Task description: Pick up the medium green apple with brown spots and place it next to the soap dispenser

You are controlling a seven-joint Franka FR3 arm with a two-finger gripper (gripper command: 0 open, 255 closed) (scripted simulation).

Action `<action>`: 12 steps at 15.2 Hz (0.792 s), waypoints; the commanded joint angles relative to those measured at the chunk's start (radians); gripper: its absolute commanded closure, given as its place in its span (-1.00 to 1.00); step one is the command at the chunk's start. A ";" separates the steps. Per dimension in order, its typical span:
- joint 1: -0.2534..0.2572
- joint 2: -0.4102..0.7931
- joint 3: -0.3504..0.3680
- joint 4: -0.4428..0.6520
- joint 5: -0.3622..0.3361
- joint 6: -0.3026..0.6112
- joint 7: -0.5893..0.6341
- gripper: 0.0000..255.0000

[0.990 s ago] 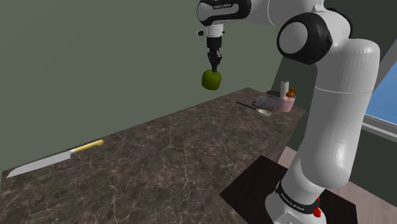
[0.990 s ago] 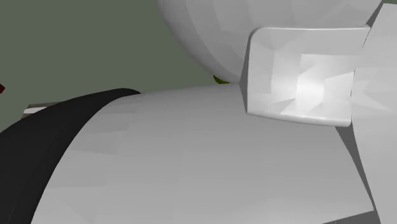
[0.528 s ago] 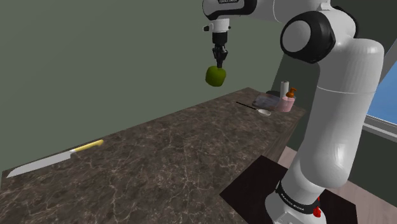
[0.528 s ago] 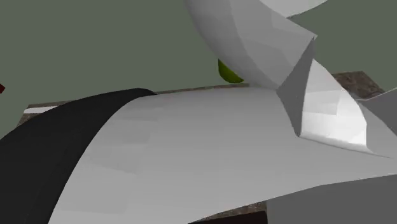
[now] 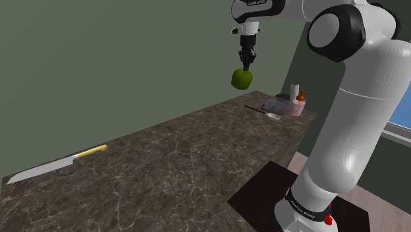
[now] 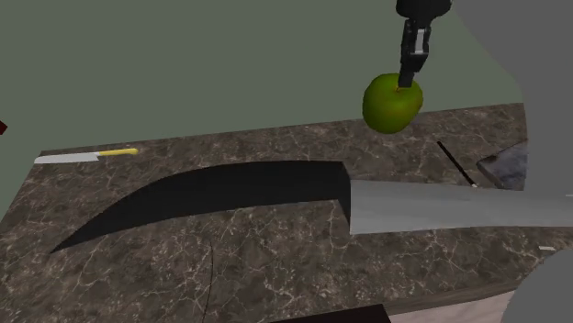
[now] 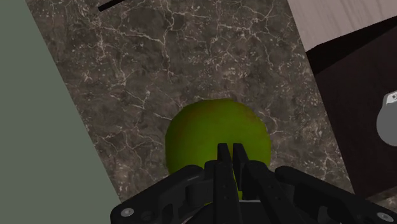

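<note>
Much of the second exterior view's foreground is covered by a part of the arm [image 6: 441, 206] close to the camera. It is seen as a black curved shape joined to a grey band, and the dark marbled countertop [image 6: 230, 138] behind it is partly hidden. The contact between the fingertips and the green apple [image 7: 217, 141] is hard to make out in the wrist view. The gripper [image 7: 229, 156] is seen with its two fingers drawn almost together over the top of the fruit, pinched on it. A brownish tinge is seen on one side of the apple.

In the shoulder view the apple [image 5: 242, 79] is held hanging from the gripper [image 5: 247, 60] in the air, well above the countertop [image 5: 171, 158] and near its far edge. The soap dispenser [image 5: 300, 105], small, pink and brown-topped, is placed at the far right corner. A white roll [image 5: 295, 89] stands just behind it, and a flat grey item [image 5: 277, 104] that cannot be identified lies beside it. A yellow-handled knife [image 5: 56, 164] is laid at the left end.

Compared with half a second before, the gripper and apple have been carried towards the shoulder view's right, nearer the dispenser's corner. In the second exterior view the arm has been swung largely clear, so the apple [image 6: 392, 103] and gripper [image 6: 410, 72] are now exposed.
</note>
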 commanded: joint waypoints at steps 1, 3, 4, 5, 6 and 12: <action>-0.021 -0.013 -0.018 -0.021 -0.006 0.015 -0.038 1.00; -0.044 -0.024 -0.037 -0.036 -0.012 0.026 -0.080 1.00; -0.055 -0.028 -0.047 -0.042 -0.015 0.031 -0.101 1.00; -0.067 -0.031 -0.058 -0.047 -0.016 0.036 -0.123 1.00; -0.080 -0.033 -0.068 -0.050 -0.017 0.041 -0.145 1.00; -0.159 -0.019 -0.133 -0.043 -0.008 0.066 -0.288 1.00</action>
